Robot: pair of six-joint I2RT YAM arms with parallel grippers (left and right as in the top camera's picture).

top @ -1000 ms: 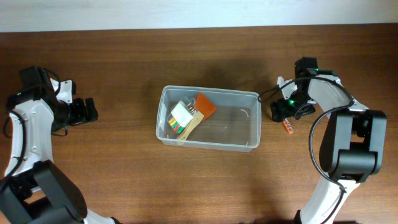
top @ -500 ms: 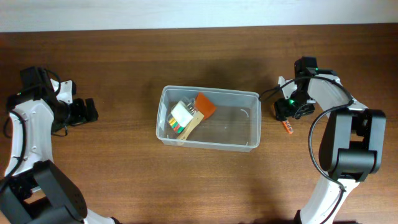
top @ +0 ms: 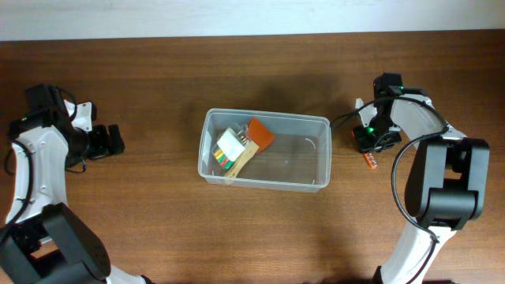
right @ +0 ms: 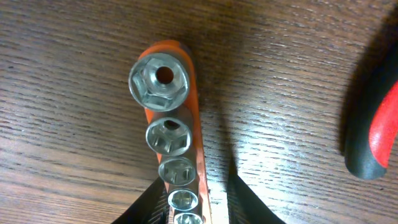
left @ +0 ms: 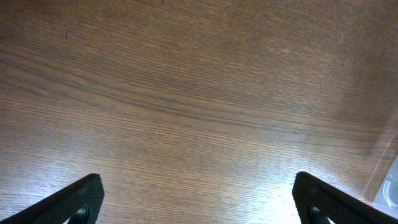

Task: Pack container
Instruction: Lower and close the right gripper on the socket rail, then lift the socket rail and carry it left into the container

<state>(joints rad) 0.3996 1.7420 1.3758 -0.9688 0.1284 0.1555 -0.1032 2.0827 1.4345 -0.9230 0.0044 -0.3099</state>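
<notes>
The clear plastic container [top: 319,126] stands mid-table, holding a white-and-green box [top: 230,144], an orange piece [top: 261,132] and a wooden piece. To its right lies an orange socket rail [top: 368,162] with several steel sockets [right: 171,134]. My right gripper [top: 368,142] hangs right over the rail. In the right wrist view the right gripper [right: 194,182] straddles the rail's near end; one finger is against it, and wood shows beside the other. My left gripper [top: 113,140] is far left, open over bare wood [left: 198,190].
A red-and-black tool handle [right: 373,134] lies just right of the socket rail. A corner of the container [left: 388,186] shows at the right edge of the left wrist view. The wooden table [top: 252,63] runs to a pale wall at the back.
My right gripper has shifted slightly right, away from the container, and now sits over the socket rail. The left arm has not moved.
</notes>
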